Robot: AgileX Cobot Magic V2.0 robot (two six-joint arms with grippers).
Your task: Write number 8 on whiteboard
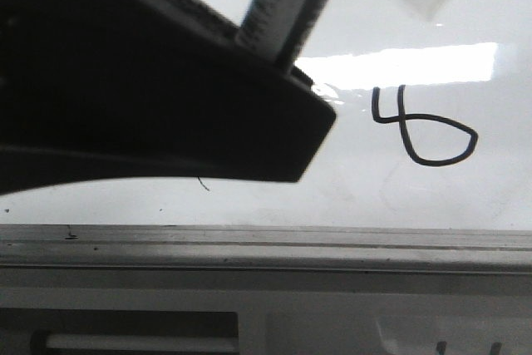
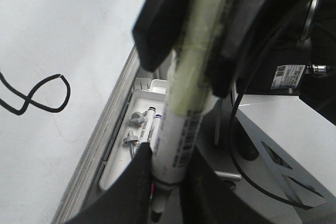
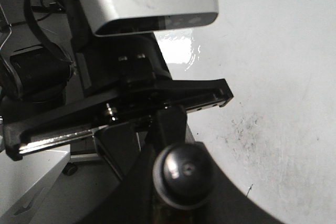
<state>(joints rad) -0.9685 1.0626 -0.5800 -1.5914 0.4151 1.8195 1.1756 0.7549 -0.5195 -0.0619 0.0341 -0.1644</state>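
The number 8 is a black figure on the whiteboard, right of centre in the front view. Part of its lower loop also shows in the left wrist view. My left gripper is shut on a white marker with a barcode, and the marker's dark tip pokes out past the fingers, off the board. Black pads clamp the marker's far end. My right gripper is shut on that round dark end. A black finger fills the left of the front view, hiding the tip.
A grey metal rail edges the board's near side. Beyond the rail, a white tray holds spare markers. There is a short thin stroke below the finger and a grey speckled smudge. The left arm's silver camera is close above my right gripper.
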